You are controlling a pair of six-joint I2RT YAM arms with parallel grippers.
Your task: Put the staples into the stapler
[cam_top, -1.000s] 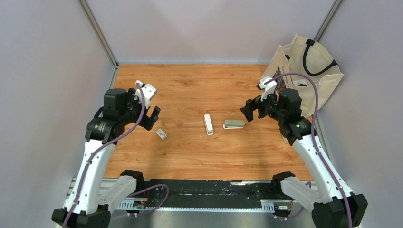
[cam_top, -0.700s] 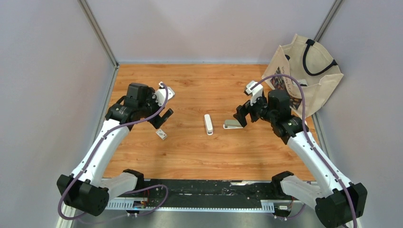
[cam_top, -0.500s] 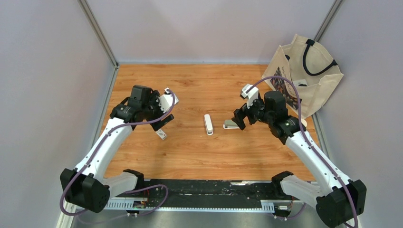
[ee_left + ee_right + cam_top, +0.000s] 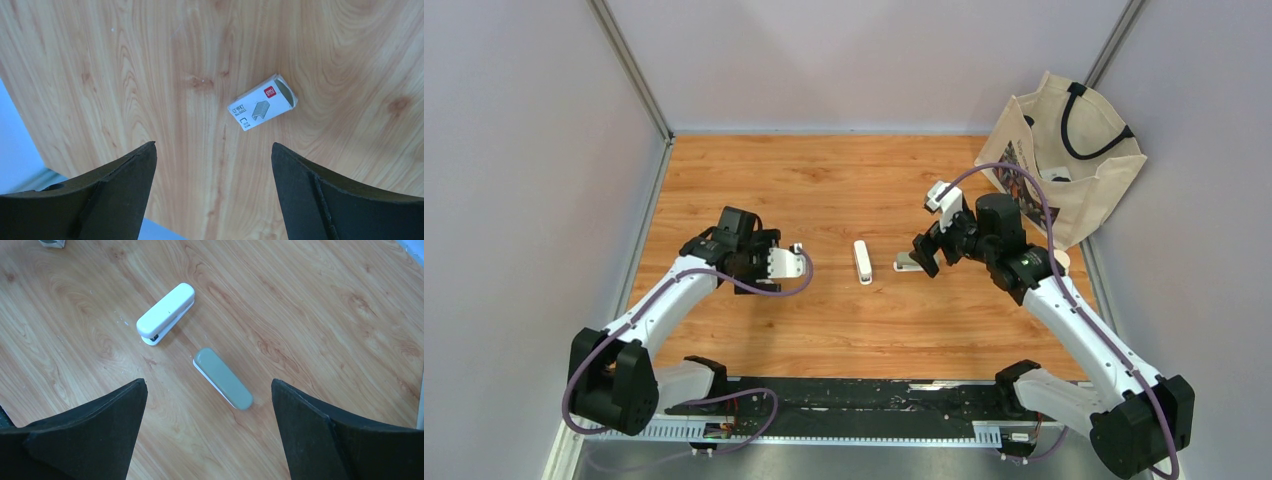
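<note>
Your staples box (image 4: 262,102) lies flat on the table (image 4: 824,180), a small white cardboard packet with a red logo and a printed staple drawing on its top face. Its outer end shows a dull grey face, and you cannot tell whether that is its contents or a flap. In the left wrist view it sits ahead of the left gripper (image 4: 212,150) and toward the right-hand finger. That gripper hangs above the box with its dark fingers spread wide and nothing between them. In the top view the left wrist covers the box.

Toward the middle of the table you have two staplers, both slim rounded bars lying near each other but apart. The white stapler (image 4: 166,313) is smooth glossy plastic. The grey-topped stapler (image 4: 223,378) has a matte grey upper shell over a white base. Your right gripper (image 4: 208,385) hovers over the grey-topped one, opened wide and holding nothing.

The tabletop is orange-brown wood grain with knots. At its far right corner a cream canvas tote bag (image 4: 1074,150) with black handles leans on the wall. You cannot make out what is in it.
</note>
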